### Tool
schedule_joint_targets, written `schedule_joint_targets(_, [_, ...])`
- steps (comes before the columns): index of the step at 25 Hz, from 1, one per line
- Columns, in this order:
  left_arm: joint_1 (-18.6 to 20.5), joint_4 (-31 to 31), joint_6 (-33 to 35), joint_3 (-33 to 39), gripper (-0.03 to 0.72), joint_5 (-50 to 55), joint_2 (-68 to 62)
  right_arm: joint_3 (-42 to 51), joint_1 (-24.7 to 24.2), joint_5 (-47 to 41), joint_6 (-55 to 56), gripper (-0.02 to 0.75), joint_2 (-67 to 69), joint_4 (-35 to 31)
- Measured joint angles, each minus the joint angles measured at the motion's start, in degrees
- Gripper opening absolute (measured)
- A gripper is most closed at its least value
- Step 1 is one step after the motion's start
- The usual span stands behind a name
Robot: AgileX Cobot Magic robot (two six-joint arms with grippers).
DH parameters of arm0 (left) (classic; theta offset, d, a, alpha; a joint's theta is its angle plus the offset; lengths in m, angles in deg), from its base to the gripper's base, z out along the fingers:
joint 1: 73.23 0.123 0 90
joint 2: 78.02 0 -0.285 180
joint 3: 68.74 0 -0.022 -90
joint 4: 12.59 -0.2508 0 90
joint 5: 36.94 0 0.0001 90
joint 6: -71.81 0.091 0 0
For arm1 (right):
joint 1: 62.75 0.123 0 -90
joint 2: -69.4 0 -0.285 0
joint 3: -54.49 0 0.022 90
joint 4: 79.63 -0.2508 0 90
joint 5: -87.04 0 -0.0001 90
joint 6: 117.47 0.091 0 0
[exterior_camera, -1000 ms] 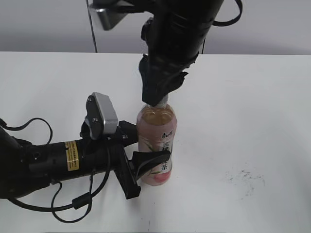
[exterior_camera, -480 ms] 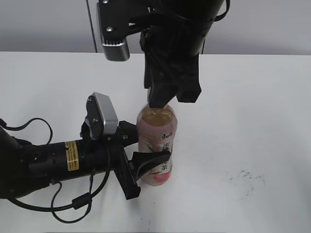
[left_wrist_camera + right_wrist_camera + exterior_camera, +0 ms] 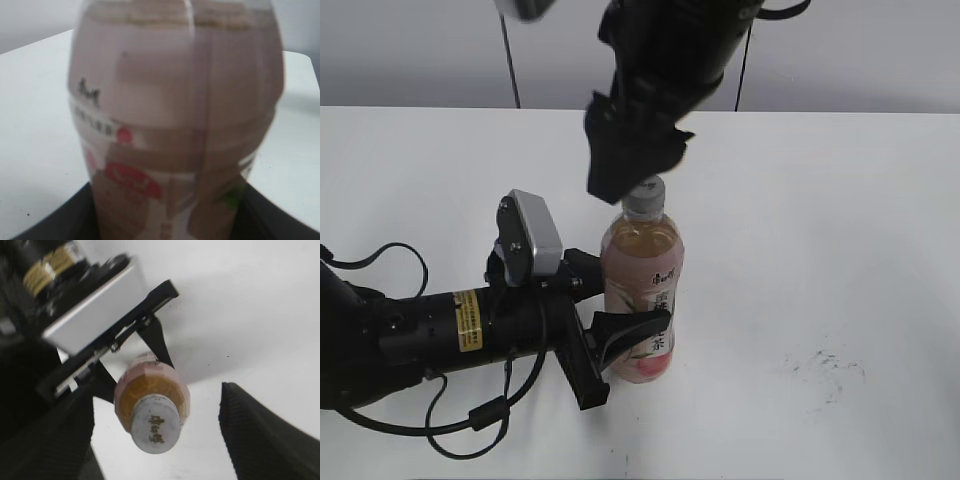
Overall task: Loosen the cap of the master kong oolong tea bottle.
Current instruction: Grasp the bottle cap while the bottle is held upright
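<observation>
- Small grey-white cap (image 3: 644, 197) seated on the neck of the master kong oolong tea bottle (image 3: 642, 290) — seen from above in the right wrist view (image 3: 155, 429), round, with a small dark logo on its top.
- Bottle upright near the middle of the white table (image 3: 840, 250), pale amber tea up to the shoulder, pink label with a white panel of dark characters facing the exterior camera.
- Filling the left wrist view (image 3: 175, 115) almost edge to edge, blurred, label curving across the lower half.
- Clamped at label height by the left gripper (image 3: 610, 335), closed on the bottle's body, dark fingers (image 3: 620, 330) wrapping its lower front; black arm lying low across the table from the left, silver camera block atop the wrist.
- Right gripper (image 3: 632, 170) hanging just above and slightly left of the cap, not touching it — spread wide in its own wrist view, dark fingers (image 3: 260, 425) standing well apart on either side of the cap.
- Faint dark scuff marks (image 3: 825, 365) on the table, well to the right of the bottle.
</observation>
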Motion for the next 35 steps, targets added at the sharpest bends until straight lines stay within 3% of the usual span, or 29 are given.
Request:
schedule_joint_targets(4, [0.0,0.0,0.0,0.0,0.375,0.0,0.0,-4.4,0.0,-0.4,27.9,0.586,-0.2,1.4])
schedule_joint_targets(7, [0.0,0.0,0.0,0.0,0.375,0.0,0.0,-5.3,0.0,-0.6,40.2,0.586,-0.4,2.4])
schedule_joint_targets(18, [0.0,0.0,0.0,0.0,0.375,0.0,0.0,3.0,0.0,-1.1,47.7,0.575,1.0,3.4])
schedule_joint_targets(20, [0.0,0.0,0.0,0.0,0.375,0.0,0.0,4.1,0.0,-1.1,47.7,0.524,1.0,3.5])
schedule_joint_targets(22, [0.0,0.0,0.0,0.0,0.375,0.0,0.0,4.4,0.0,-1.1,47.5,0.4,1.0,4.1])
schedule_joint_targets(24, [0.0,0.1,0.0,-0.1,0.375,0.0,0.0,4.4,0.0,-0.9,44.2,0.266,1.0,4.2])
schedule_joint_targets(29, [0.0,0.1,0.0,-0.1,0.375,0.1,0.0,4.4,0.0,-0.8,18.8,0.275,1.0,4.2])
schedule_joint_targets(35, [0.0,0.0,0.0,-0.1,0.375,0.1,0.0,4.4,0.0,-1.0,-26.7,0.274,1.0,3.9])
